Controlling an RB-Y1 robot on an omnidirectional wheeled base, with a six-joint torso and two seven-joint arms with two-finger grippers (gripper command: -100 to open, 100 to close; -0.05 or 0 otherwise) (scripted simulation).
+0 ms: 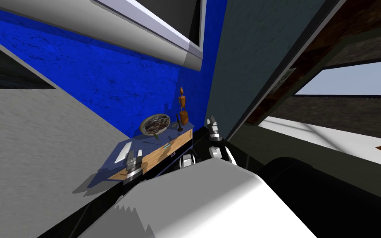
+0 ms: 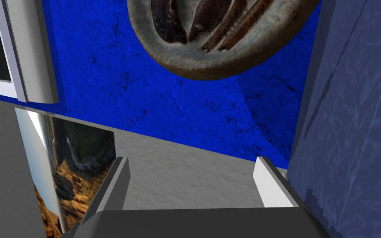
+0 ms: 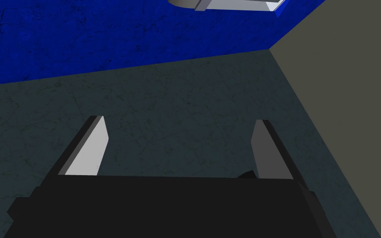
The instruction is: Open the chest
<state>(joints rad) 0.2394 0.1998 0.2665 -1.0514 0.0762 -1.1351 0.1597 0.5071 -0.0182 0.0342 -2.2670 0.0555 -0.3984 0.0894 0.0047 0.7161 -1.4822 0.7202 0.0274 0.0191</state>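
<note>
The chest [image 1: 160, 156] is a low piece with a blue top and a tan wooden front, standing against the blue wall. Two small handles [image 1: 167, 146] sit on its front. My left gripper [image 1: 132, 159] hovers open at the chest's left end, by the top's front edge. In the left wrist view the left gripper [image 2: 191, 161] holds nothing, and the chest's blue top [image 2: 351, 144] runs beside one finger. My right gripper [image 1: 213, 123] is raised past the chest's right end, near the dark grey wall. In the right wrist view the right gripper [image 3: 179, 120] is open and empty.
On the chest's top stand a round brown bowl [image 1: 155, 124], an orange figurine [image 1: 182, 108], a small dark object [image 1: 179, 124] and a flat white item [image 1: 123, 152]. A dark grey wall [image 1: 251, 62] closes the right side. A grey wall stands to the left.
</note>
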